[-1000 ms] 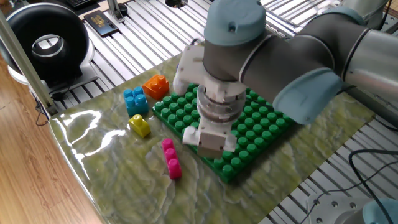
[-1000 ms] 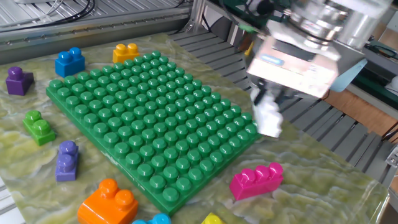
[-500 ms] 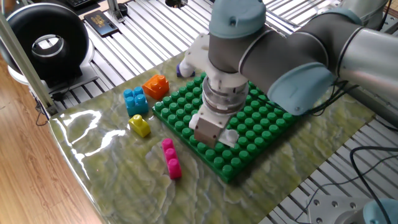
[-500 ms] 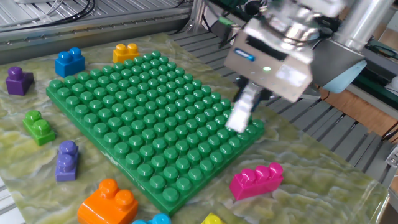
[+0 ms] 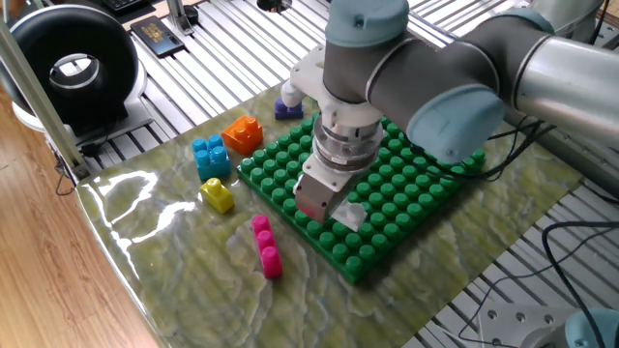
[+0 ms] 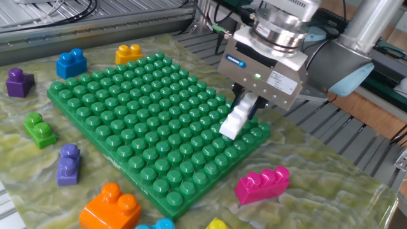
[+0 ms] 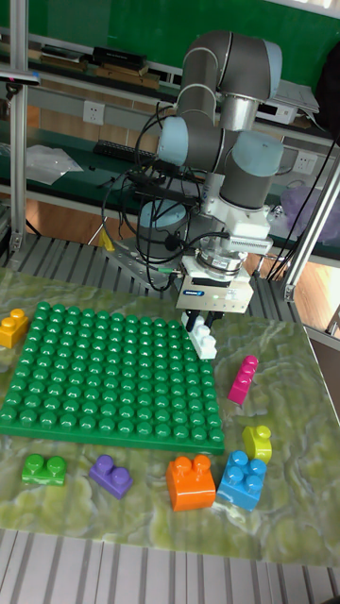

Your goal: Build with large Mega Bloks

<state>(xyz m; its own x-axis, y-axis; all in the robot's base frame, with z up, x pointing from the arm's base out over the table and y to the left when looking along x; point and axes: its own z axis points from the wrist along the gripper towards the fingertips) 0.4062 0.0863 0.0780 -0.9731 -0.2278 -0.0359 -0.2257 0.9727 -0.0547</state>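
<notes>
Gripper (image 6: pixel 245 109) fingertips are mostly hidden: in one fixed view the wrist and gripper body cover them, and in the other fixed view a dark finger shows on each side of the white brick (image 6: pixel 236 118). Jaw gap cannot be read directly. The fingers are closed on the white brick's upper end, and the brick hangs from them.

White brick: long axis tilted, upper end up in the gripper, lower end down and toward the baseplate (image 6: pixel 127 121). Lower end sits at the studs near the plate's edge; whether it touches them or hovers just above, cannot tell. In the tall fixed view the brick (image 7: pixel 202 340) lies directly below the gripper (image 7: pixel 201 326), over the plate's far right corner.

Pink brick (image 6: pixel 262 184) lies on the mat just off the plate edge, below and near the gripper, studs up. Orange brick (image 6: pixel 110 207) is farther off, partly cut by the frame bottom, as are the blue (image 6: pixel 154 224) and yellow (image 6: pixel 217 224) pieces beside it. Purple brick (image 5: pixel 289 100) shows only partly behind the arm in one fixed view.
</notes>
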